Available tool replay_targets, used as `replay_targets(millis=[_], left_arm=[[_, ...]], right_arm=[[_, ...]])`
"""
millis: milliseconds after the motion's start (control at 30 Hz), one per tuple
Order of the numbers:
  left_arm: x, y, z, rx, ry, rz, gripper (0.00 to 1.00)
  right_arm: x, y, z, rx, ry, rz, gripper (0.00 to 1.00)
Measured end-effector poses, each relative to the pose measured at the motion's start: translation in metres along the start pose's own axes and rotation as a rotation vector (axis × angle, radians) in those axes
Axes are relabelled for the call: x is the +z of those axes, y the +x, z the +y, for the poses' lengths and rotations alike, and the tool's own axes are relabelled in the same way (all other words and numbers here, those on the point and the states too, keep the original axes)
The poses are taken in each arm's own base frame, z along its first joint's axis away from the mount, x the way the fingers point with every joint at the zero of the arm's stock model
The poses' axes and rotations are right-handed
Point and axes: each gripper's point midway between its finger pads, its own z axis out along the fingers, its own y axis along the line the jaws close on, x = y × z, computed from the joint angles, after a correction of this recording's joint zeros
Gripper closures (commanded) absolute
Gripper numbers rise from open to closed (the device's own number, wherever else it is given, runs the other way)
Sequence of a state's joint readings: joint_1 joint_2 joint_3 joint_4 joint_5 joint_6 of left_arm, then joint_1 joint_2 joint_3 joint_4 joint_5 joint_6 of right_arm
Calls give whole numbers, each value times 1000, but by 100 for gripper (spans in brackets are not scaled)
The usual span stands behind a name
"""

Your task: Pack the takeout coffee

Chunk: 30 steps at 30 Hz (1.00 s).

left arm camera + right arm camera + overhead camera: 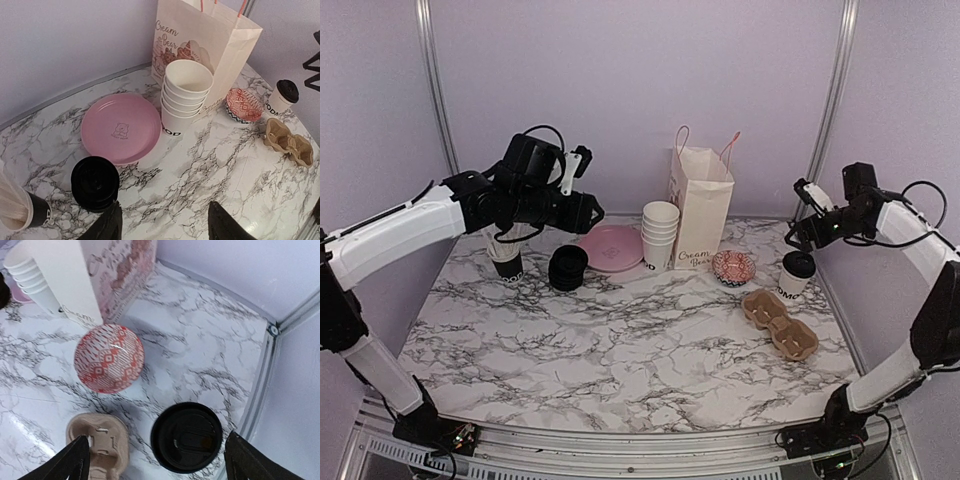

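Observation:
One takeout coffee [797, 272], a white paper cup with a black dome lid, stands near the table's right edge; it also shows far off in the left wrist view [282, 97]. My right gripper [807, 234] hovers just above it, open. In the right wrist view the lid [186, 436] lies below and between the spread fingers [245, 462], untouched, nearer the right one. My left gripper [588, 212] hangs high over the back left of the table, open [165, 227], with only bare marble between its fingers.
A brown cup carrier [780, 322] lies in front of the coffee, beside a red patterned bowl [733, 267]. A paper bag [700, 205], stacked lidless cups [660, 235] and a pink plate [610, 247] stand at the back. Black lids [568, 267] and a straw cup [506, 258] sit left.

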State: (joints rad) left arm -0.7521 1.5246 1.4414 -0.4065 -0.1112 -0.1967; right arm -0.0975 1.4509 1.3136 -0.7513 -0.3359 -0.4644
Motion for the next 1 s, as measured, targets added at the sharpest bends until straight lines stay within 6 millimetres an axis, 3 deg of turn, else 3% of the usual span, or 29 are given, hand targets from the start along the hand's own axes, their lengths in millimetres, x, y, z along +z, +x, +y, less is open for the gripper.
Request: replay_targets(millis=[133, 233, 300, 467, 600, 667, 767, 867, 1000], left_arm=[[34, -39, -25, 23, 77, -26, 53], [67, -57, -35, 6, 95, -32, 56], [89, -64, -37, -20, 93, -34, 59], [138, -63, -38, -94, 87, -16, 58], [155, -43, -35, -124, 75, 37, 51], [151, -33, -32, -134, 67, 58, 48], [126, -19, -28, -137, 55, 84, 44], [81, -14, -25, -138, 59, 69, 41], [19, -20, -26, -152, 89, -7, 40]], right_arm=[[-6, -18, 55, -131, -109, -84, 18], [1, -20, 97, -212, -201, -90, 20], [4, -19, 114, -242, -239, -88, 24], [7, -17, 129, -288, -271, -91, 30], [4, -28, 165, -397, -334, -128, 35], [1, -43, 183, -459, -364, -163, 39], [0, -79, 203, -540, -386, -235, 42], [9, -117, 219, -598, -387, -301, 43], [35, -146, 245, -653, -390, -319, 44]])
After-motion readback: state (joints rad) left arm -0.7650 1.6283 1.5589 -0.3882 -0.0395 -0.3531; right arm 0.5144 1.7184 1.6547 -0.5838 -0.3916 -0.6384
